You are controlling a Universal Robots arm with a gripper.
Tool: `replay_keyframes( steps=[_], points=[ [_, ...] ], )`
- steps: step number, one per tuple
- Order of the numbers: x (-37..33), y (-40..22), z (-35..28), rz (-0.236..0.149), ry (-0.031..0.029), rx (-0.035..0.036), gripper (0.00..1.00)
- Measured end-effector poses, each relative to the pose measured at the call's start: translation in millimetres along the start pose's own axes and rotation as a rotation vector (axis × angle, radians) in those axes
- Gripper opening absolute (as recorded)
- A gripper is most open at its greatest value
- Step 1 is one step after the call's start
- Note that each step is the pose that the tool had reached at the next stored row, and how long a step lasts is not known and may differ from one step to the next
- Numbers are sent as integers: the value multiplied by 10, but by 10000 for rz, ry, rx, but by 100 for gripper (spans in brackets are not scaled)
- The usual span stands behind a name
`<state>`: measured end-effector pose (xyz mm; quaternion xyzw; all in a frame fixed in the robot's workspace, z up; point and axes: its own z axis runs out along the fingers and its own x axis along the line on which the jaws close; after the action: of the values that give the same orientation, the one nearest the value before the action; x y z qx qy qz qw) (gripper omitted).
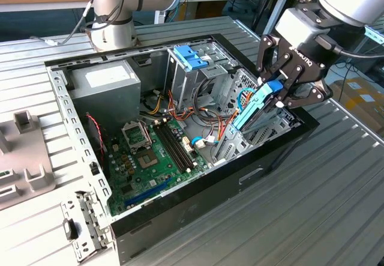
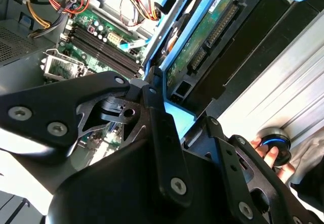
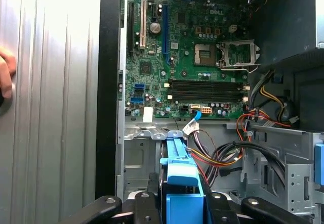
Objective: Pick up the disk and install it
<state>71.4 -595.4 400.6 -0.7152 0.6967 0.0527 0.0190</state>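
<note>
The disk (image 1: 251, 114) is a dark drive in a light-blue carrier. It hangs tilted, tab end up, over the drive bay at the exterior view's right end of the open computer case (image 1: 180, 218). My gripper (image 1: 277, 92) is shut on its blue tab end, with black fingers on both sides. The second wrist view shows the disk's (image 2: 202, 47) green circuit side running away from the gripper (image 2: 161, 95). In the first wrist view the carrier (image 3: 178, 171) sticks out between the fingers of the gripper (image 3: 182, 206) toward the case's metal bay.
Inside the case lie the green motherboard (image 1: 150, 152), a grey power supply (image 1: 105, 83), loose cables and a drive cage with another blue carrier (image 1: 191, 57). A second arm's base (image 1: 111, 20) stands behind. A person's hand (image 2: 273, 155) rests on the slatted table beside the case.
</note>
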Motion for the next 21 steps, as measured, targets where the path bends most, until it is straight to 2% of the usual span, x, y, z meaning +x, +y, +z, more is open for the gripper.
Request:
replay_keyframes(
  steps=[5,6,10,16,20,21],
  points=[
    [0,0,1,0,-3,0,38],
    [0,0,1,1,-3,0,45],
    [-1,0,-6,1,-2,0,45],
    [-12,5,-111,-7,-167,4,45],
    [-22,7,-158,-11,-237,6,45],
    [-30,7,-159,-19,-431,10,43]
  ],
)
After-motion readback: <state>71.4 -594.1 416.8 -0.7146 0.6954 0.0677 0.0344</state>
